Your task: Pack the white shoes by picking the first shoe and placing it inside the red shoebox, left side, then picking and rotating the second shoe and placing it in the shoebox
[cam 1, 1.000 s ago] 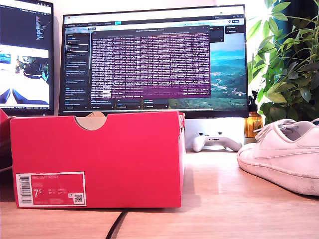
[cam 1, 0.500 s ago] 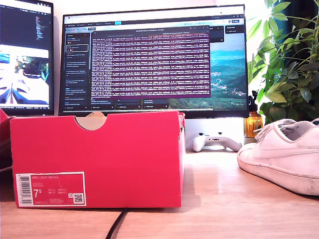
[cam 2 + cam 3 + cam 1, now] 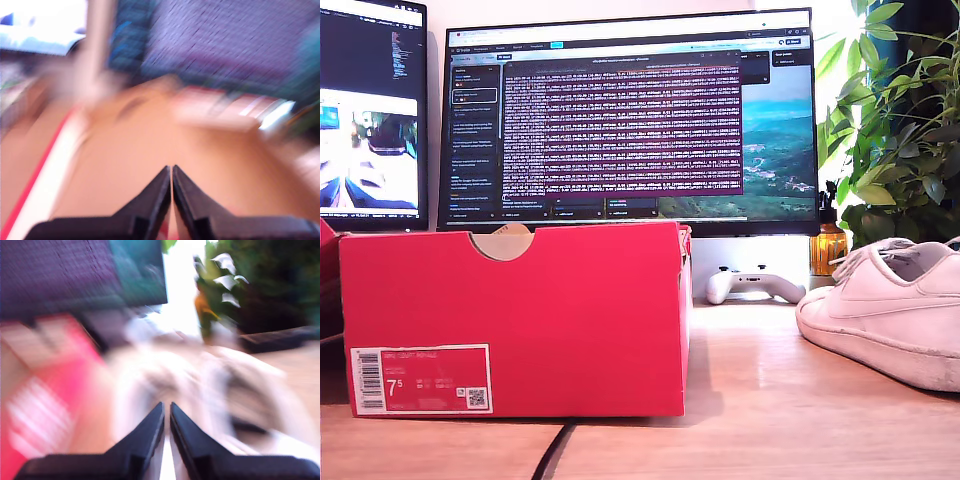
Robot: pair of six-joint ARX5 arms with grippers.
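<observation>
The red shoebox stands on the desk at the exterior view's left, label facing the camera. One white shoe lies on its sole at the exterior view's right, partly cut off. Neither arm shows in the exterior view. Both wrist views are heavily blurred. My first gripper is shut and empty above a brown surface with a red and white edge. My second gripper is shut and empty, with a white shoe-like blur just beyond it and the red shoebox to one side.
Two monitors stand behind the box. A white game controller and an amber bottle sit under the bigger screen. A leafy plant fills the exterior view's right. A black cable runs from under the box.
The shoebox and the shoe have not moved in the exterior view. Only the text and pictures on the monitors have changed.
</observation>
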